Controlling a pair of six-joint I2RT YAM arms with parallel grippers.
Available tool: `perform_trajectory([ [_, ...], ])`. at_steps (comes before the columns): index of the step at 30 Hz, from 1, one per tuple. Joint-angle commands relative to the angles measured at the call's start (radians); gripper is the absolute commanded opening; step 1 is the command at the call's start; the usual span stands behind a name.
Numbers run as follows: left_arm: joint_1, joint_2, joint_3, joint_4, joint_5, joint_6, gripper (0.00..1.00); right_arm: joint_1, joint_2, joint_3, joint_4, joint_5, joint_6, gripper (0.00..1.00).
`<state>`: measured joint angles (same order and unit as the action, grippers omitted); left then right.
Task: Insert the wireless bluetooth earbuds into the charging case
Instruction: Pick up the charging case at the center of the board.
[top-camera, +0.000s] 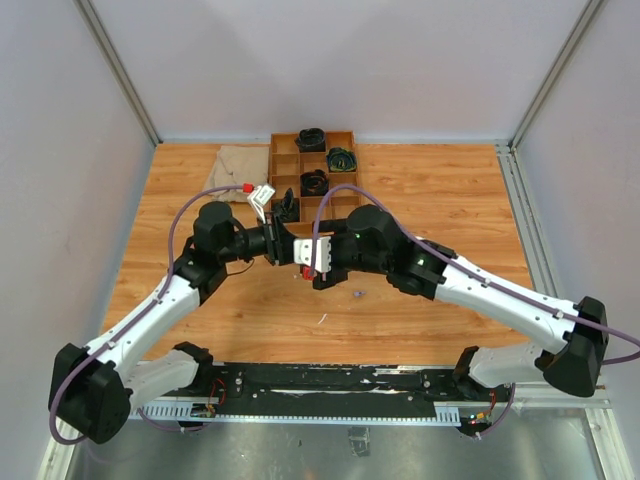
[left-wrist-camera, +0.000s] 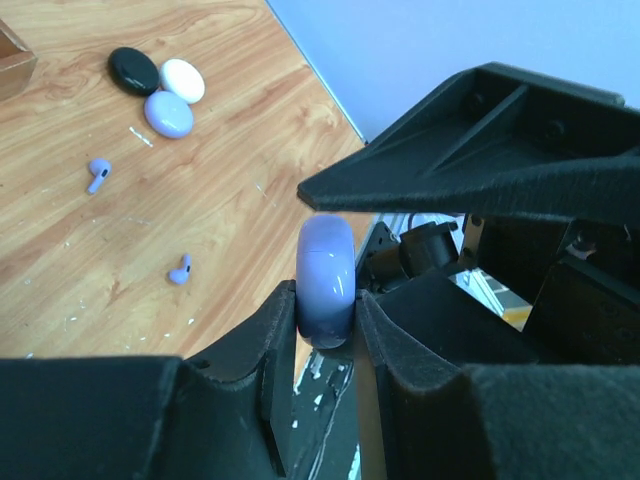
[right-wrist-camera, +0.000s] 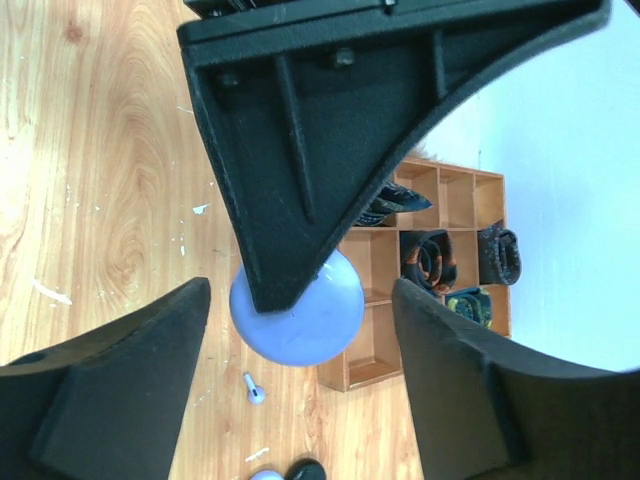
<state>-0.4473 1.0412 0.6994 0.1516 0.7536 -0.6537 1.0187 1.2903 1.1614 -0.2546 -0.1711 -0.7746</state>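
My left gripper (left-wrist-camera: 326, 302) is shut on a round lilac charging case (left-wrist-camera: 326, 275), held edge-on above the table. In the right wrist view the same case (right-wrist-camera: 305, 325) hangs between the spread fingers of my right gripper (right-wrist-camera: 300, 292), which is open and not touching it. Two lilac earbuds (left-wrist-camera: 98, 174) (left-wrist-camera: 181, 269) lie loose on the wood; one earbud (right-wrist-camera: 254, 388) shows below the case. In the top view both grippers meet at mid-table (top-camera: 305, 255), hiding the case.
Black (left-wrist-camera: 133, 70), white (left-wrist-camera: 183, 80) and lilac (left-wrist-camera: 168, 113) pucks lie together beyond the earbuds. A wooden compartment box (top-camera: 285, 150) with rolled ties stands at the back, a beige cloth (top-camera: 235, 165) to its left. Side walls enclose the table.
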Motion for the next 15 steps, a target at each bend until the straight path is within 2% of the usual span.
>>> perform_trajectory([
  [1, 0.005, -0.062, -0.023, 0.063, -0.026, 0.039, 0.13, -0.002, -0.074, -0.012, 0.025, -0.009, 0.024, 0.78],
  [4, 0.005, -0.088, -0.043, 0.095, -0.056, 0.052, 0.09, -0.053, -0.110, -0.012, 0.017, -0.082, 0.093, 0.84],
  [7, 0.005, -0.108, -0.077, 0.163, -0.066, 0.044, 0.07, -0.135, -0.150, -0.014, 0.028, -0.218, 0.206, 0.89],
  [15, 0.005, -0.137, -0.123, 0.282, -0.107, 0.033, 0.02, -0.280, -0.192, -0.088, 0.200, -0.489, 0.537, 0.94],
])
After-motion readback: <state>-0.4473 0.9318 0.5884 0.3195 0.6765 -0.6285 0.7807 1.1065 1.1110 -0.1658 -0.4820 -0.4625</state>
